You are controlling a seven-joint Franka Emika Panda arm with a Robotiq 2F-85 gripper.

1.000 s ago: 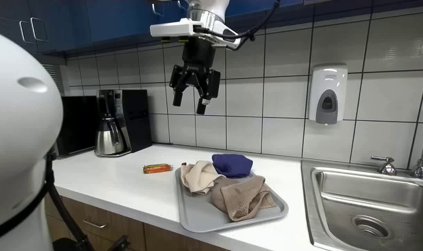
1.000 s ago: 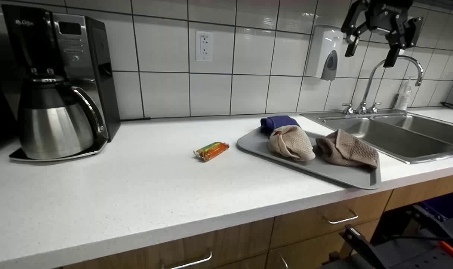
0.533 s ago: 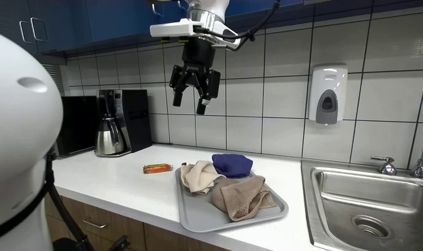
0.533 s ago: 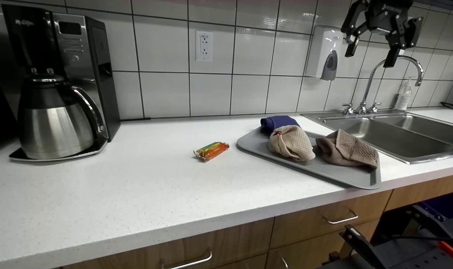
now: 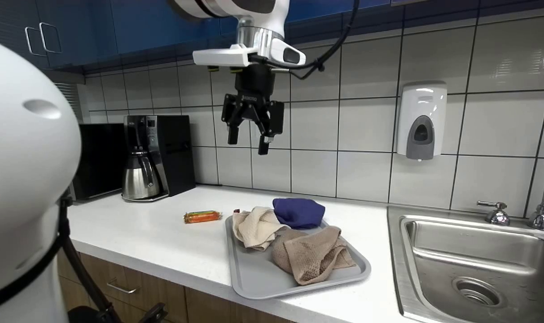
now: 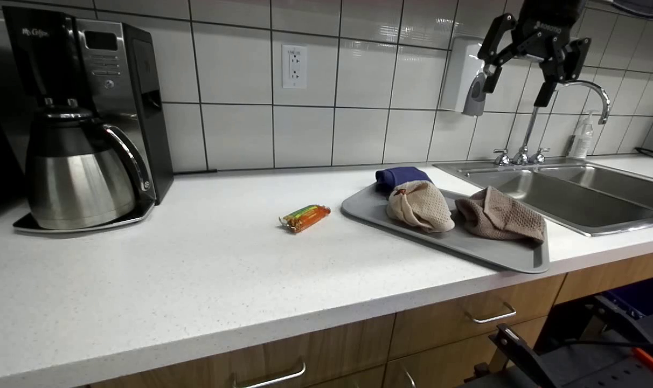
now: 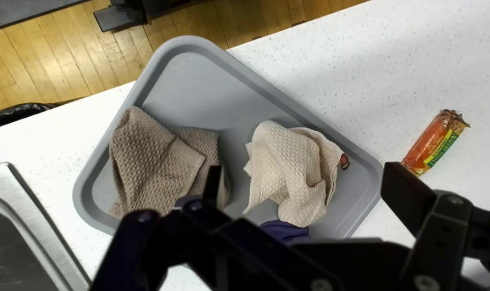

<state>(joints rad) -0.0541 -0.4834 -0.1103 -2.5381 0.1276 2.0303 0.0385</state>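
Gripper (image 5: 248, 144) points down, hanging well above the gray serving tray (image 5: 254, 278). Jaws spread wide, clear gap between them in both exterior views. Tray and its load are the nearest things below; in the wrist view the cream waffle-weave cloth (image 7: 289, 169) shows between the jaws.

Cream cloth sits crumpled on the tray, near the edge facing the wrapped snack bar (image 7: 435, 141). Small dark-red patch (image 7: 344, 161) at the cloth's border; cannot tell if it's a tag or something underneath. Taupe waffle-weave cloth (image 7: 156, 161) is bunched on the tray half nearest the stainless sink (image 5: 403, 260), one flap folded over. Navy cloth (image 5: 299, 213) is heaped on the tray's side toward the tile wall (image 5: 314, 170), mostly hidden by the gripper in the wrist view.

Tray lies flat on the white speckled countertop (image 6: 197, 269), front corner poking past the counter edge. Snack bar, orange-and-green wrapper, lies just beside the tray, apart from it. Sink is across the tray from the bar. White soap dispenser (image 5: 422, 121) is wall-mounted behind and above the tray. Mr. Coffee machine (image 6: 108, 97) stands well apart from the tray, past the bar, steel carafe (image 6: 84, 183) docked.
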